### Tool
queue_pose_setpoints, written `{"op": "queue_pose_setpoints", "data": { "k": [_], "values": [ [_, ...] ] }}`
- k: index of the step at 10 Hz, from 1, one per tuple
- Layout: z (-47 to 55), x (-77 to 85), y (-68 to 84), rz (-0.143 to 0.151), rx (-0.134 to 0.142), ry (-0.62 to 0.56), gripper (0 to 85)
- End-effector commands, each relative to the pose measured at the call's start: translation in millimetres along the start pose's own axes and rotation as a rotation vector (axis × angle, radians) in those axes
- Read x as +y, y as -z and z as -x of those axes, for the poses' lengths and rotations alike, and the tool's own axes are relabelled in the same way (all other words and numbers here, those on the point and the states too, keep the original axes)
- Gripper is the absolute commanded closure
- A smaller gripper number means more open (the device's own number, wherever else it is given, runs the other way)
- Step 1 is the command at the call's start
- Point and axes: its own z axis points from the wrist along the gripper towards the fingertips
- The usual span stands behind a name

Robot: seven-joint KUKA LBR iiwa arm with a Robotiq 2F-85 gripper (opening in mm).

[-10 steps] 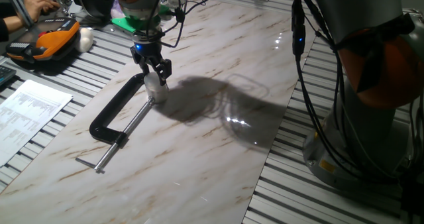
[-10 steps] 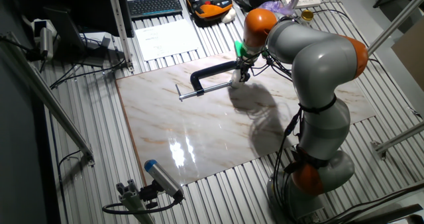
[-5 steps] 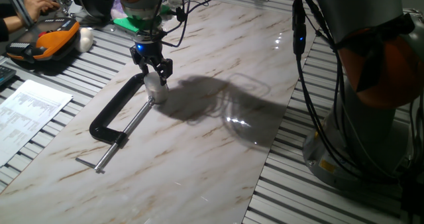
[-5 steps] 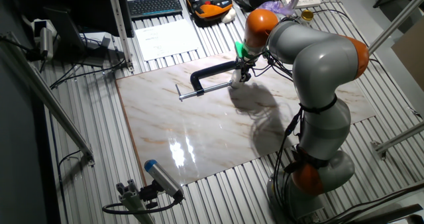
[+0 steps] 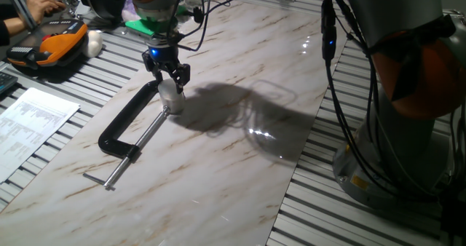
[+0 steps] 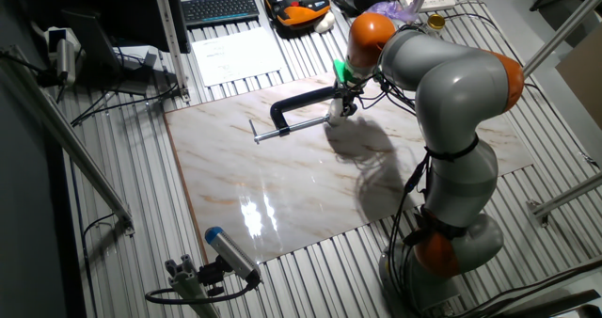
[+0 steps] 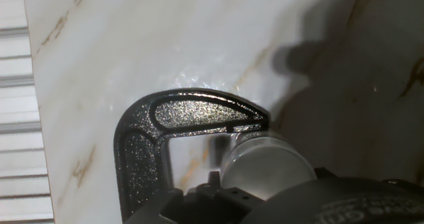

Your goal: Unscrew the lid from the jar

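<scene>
- The gripper [image 5: 170, 81] points straight down, its two black fingers [image 5: 182, 75] clenched on the lid [image 5: 169, 88].
- The lid sits atop the jar [image 5: 172, 100], directly beneath the gripper.
- The jar stands on the marble board [image 5: 218, 166], touching the black C-clamp [image 5: 124, 126] at its jaw end.
- In the hand view, the lid [image 7: 265, 168] lies just beside the clamp's curved arm [image 7: 192, 114].

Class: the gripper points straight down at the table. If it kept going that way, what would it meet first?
The gripper would likely press first onto the lid of the jar, held in the C-clamp; whether it already touches is unclear.
</scene>
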Motion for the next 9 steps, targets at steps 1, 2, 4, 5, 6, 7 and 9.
{"op": "queue_pose_setpoints", "data": {
  "k": [1,2,4,5,6,7,9],
  "values": [
    [0.0,0.1,0.3,-0.002,-0.002,0.005,85.0],
    [0.0,0.1,0.2,-0.004,-0.004,0.015,85.0],
    [0.1,0.2,0.4,-0.009,-0.008,0.029,85.0],
    [0.2,0.3,0.5,-0.01,-0.009,0.042,85.0],
    [0.2,0.3,0.7,-0.012,-0.011,0.055,85.0],
    [0.3,0.3,0.7,-0.013,-0.012,0.075,85.0],
    [0.3,0.6,0.5,-0.016,-0.017,0.104,85.0]
  ]
}}
